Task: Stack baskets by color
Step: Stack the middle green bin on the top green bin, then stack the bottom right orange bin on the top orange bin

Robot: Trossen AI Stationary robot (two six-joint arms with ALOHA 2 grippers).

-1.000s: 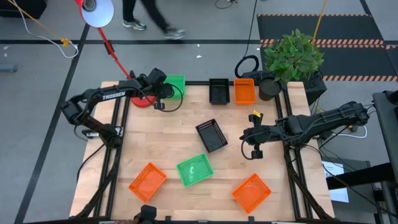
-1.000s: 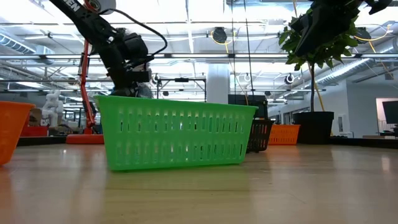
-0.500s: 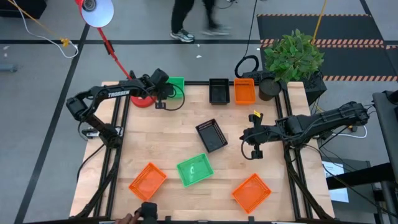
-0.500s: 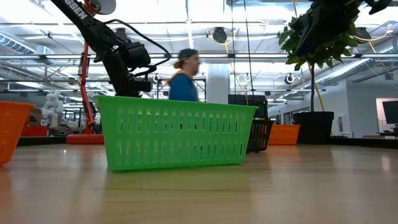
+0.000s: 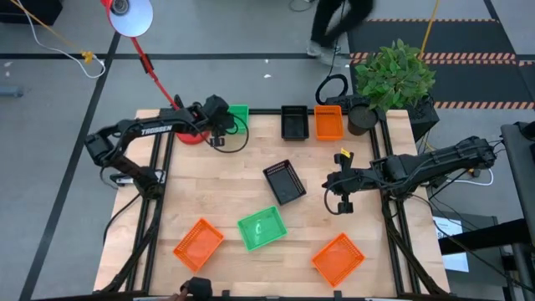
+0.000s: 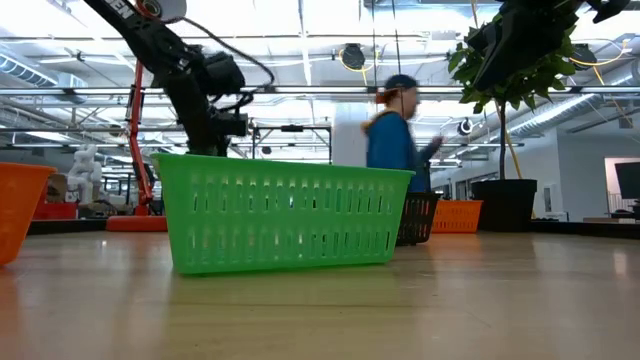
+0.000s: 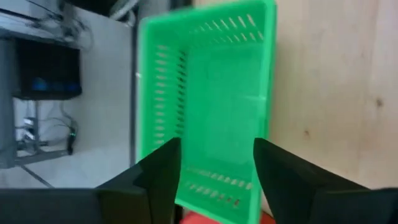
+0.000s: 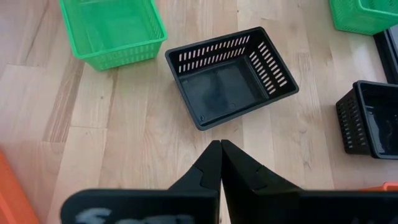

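Potted plant [image 5: 394, 73], red lamp [image 5: 132, 17], passing person [image 6: 398, 137]

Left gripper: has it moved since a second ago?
Yes. The left gripper has opened and is still at the green basket at the table's back edge.

Grey floor [image 5: 67, 100] with taped lines surrounds the wooden table [image 5: 226, 192]; a person [image 6: 395, 135] passes under bright ceiling lights [image 6: 300, 20].

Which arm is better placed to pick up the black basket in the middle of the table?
Probably the right: the right gripper, shut, hangs beside the black basket; the left gripper is at the far-edge green basket.
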